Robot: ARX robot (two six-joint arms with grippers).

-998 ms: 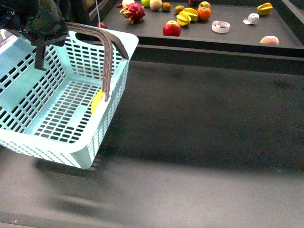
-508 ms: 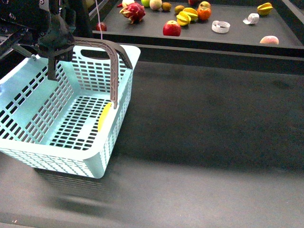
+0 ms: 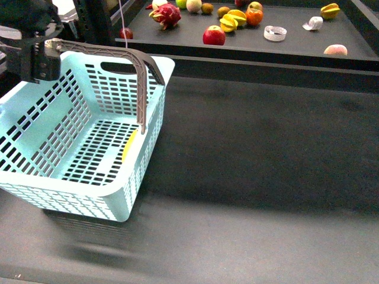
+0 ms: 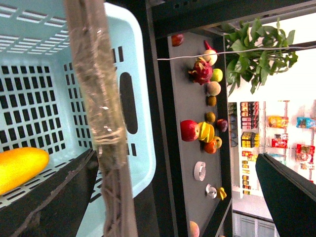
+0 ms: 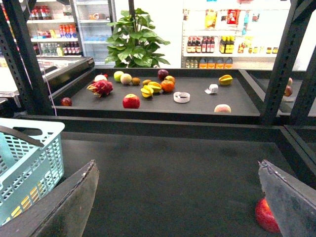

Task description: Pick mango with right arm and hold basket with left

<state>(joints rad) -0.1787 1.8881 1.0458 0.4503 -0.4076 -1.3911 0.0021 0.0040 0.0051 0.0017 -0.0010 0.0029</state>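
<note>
1. The left arm's fingers [image 4: 59,197] stand wide apart with the basket's brown handle [image 4: 101,113] running between them; one finger lies right beside the handle, though I cannot tell whether it touches.
2. From the front, the left gripper [image 3: 38,59] sits at the far-left end of that handle [image 3: 139,77], above the pale blue basket [image 3: 65,189].
3. The right arm's fingers [image 5: 64,207] are also spread wide and hold nothing; between them is only bare dark bench [image 5: 173,168].
4. The mango [image 4: 19,168] lies on the slotted basket floor, near the side wall below the handle; from the front only a yellow sliver of it [image 3: 129,147] shows past the wall's rim.
5. A red fruit [image 5: 266,215] lies on the bench just beside the right arm's outer finger.
6. Beyond a dark rail, a raised tray [image 3: 296,44] carries a red apple [image 3: 214,35], a pink dragon fruit [image 3: 167,14], cut star-shaped yellow pieces [image 3: 231,21], an orange fruit [image 3: 254,15] and a peach [image 3: 336,50].
7. Further back stand a leafy plant [image 5: 136,42] and shop shelves [image 5: 222,44].
</note>
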